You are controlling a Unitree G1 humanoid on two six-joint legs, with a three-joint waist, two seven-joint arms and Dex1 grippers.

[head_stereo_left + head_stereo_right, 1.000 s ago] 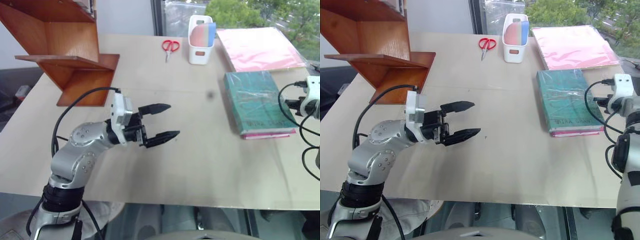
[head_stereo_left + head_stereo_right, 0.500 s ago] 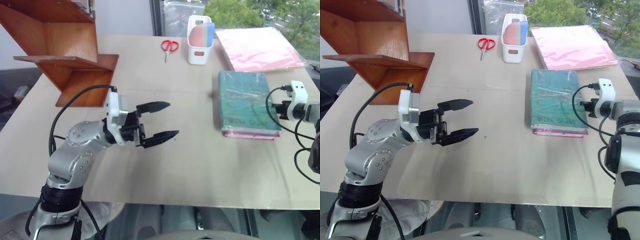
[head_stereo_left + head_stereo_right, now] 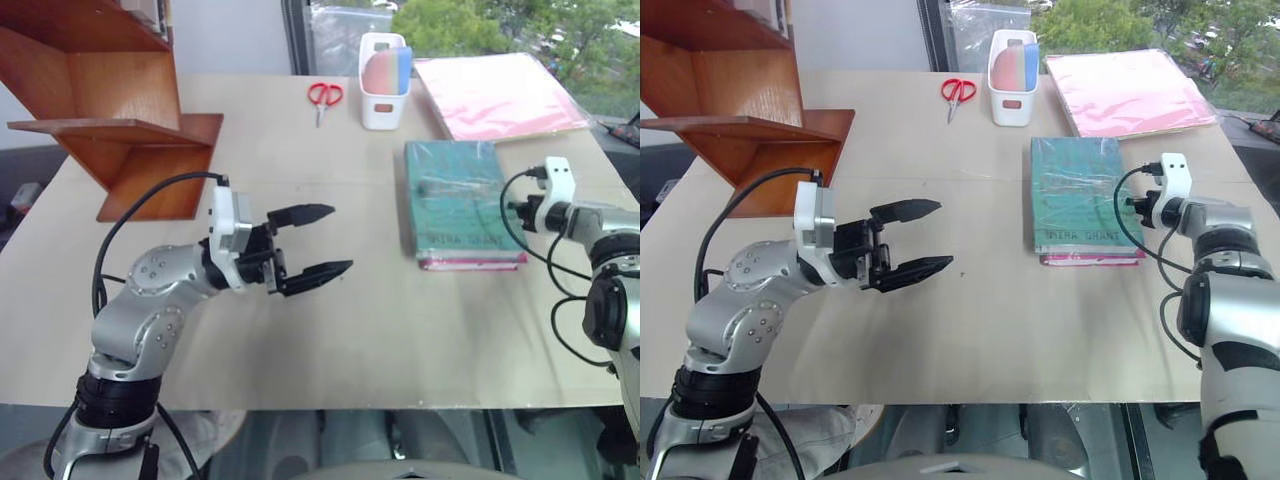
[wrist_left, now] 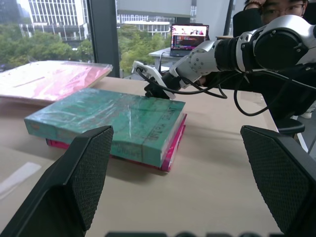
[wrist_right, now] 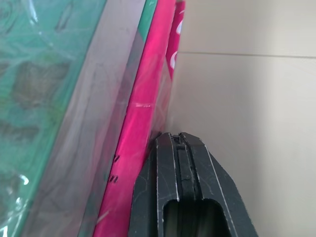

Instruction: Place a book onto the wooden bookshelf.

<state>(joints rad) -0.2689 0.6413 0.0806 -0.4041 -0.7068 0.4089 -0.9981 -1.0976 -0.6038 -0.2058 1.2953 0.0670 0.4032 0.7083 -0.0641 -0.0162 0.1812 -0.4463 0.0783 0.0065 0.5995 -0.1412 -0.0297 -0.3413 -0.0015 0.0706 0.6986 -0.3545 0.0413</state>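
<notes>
While the right gripper [image 5: 180, 143] has its jaws pressed shut against the side edge of the stacked books, the step in hand looks like sliding them across the tabletop [image 3: 400, 310] toward the left gripper [image 3: 318, 240], whose jaws stand wide open. To do it well, I judge the push should stay low and square on the edge, so the book [image 3: 455, 195] does not slip off the magenta book [image 5: 143, 123] beneath it. That teal book lies flat on the right of the tabletop, well apart from the wooden bookshelf [image 3: 120, 130] at the far left. Count: two stacked books, one pink folder [image 3: 500, 90], one pair of scissors [image 3: 322, 95], one white holder [image 3: 382, 95]
</notes>
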